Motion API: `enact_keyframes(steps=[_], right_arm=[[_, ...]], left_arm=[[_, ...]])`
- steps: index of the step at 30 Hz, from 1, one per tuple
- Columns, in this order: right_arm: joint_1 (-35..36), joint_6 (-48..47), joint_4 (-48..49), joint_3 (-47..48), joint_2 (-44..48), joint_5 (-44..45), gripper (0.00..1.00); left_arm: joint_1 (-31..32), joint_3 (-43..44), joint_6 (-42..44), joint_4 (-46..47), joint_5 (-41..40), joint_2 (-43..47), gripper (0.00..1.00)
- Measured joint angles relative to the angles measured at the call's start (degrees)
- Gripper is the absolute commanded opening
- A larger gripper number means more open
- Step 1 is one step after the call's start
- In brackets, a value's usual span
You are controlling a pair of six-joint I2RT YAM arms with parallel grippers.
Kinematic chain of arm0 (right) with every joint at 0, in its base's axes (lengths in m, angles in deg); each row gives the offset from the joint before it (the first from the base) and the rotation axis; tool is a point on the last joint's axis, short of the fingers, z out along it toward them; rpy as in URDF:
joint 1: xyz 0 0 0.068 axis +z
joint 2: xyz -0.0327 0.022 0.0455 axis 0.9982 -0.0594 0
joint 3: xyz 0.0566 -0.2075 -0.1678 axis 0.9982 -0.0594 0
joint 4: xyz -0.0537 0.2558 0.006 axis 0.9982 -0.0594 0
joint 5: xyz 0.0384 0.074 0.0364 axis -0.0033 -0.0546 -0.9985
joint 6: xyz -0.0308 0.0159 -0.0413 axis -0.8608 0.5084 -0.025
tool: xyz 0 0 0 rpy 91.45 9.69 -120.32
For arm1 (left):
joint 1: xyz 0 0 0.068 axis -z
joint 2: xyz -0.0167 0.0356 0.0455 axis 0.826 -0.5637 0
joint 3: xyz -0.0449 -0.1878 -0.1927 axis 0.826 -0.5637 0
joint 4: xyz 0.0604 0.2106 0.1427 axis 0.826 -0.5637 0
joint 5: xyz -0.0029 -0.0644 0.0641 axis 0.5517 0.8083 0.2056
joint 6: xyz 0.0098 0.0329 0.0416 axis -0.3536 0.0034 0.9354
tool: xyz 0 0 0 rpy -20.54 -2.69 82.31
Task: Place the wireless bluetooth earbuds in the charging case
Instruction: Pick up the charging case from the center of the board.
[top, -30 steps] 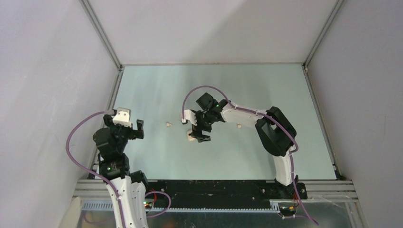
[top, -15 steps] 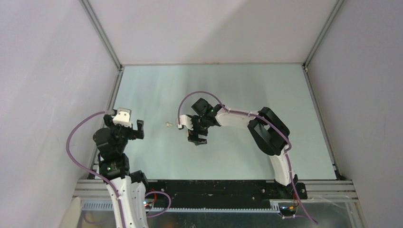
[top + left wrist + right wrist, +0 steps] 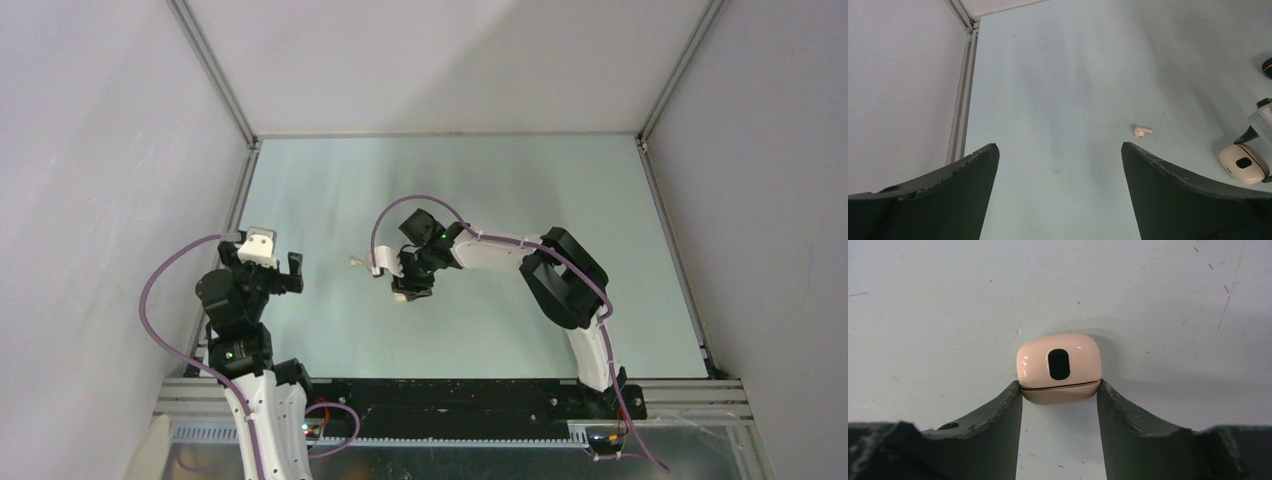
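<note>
The charging case, a rounded cream shell with a dark oval spot, lies closed on the pale table. My right gripper has both fingertips pressed against its near sides, shut on it. From above, the right gripper covers the case. The left wrist view shows the case at the right edge. One cream-white earbud lies loose on the table, left of the case, and from above the earbud sits between the two grippers. My left gripper is open and empty, hovering well left of the earbud.
Metal frame rails and white walls close in the table on the left, back and right. The right arm arcs across the middle right of the table. The left gripper sits near the left rail.
The right arm swung left and lowered over the case. Its jaws narrowed from wide open until they touched the case's sides. The left arm stayed still.
</note>
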Motion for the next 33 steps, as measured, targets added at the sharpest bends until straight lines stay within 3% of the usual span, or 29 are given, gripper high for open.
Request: enact_keyframes(steps=[9,15,23,26,33], right_arm=[[-0.2,-1.5,-0.4,-0.6,0.7,0.0,0.42],[-0.4,-1.8,-3.1,-2.3,6.3,0.4,0.42],[-0.8,-1.7,-4.7,-5.0,18.2,3.8,0.42],[-0.8,-1.7,-5.0,-6.6,22.0,5.8,0.42],[0.4,-1.8,-4.8,-10.4,30.3,12.7,0.42]], left_arm=[[0.0,0.0,0.5,0.0,1.6,-1.2,0.99],[0.0,0.1,1.7,-1.2,5.8,-4.0,0.99],[1.3,9.6,7.5,-9.2,18.7,-21.6,0.99],[5.0,16.5,10.0,-13.9,21.5,-30.2,0.99],[22.7,33.1,15.2,-25.4,27.9,-49.5,0.99]])
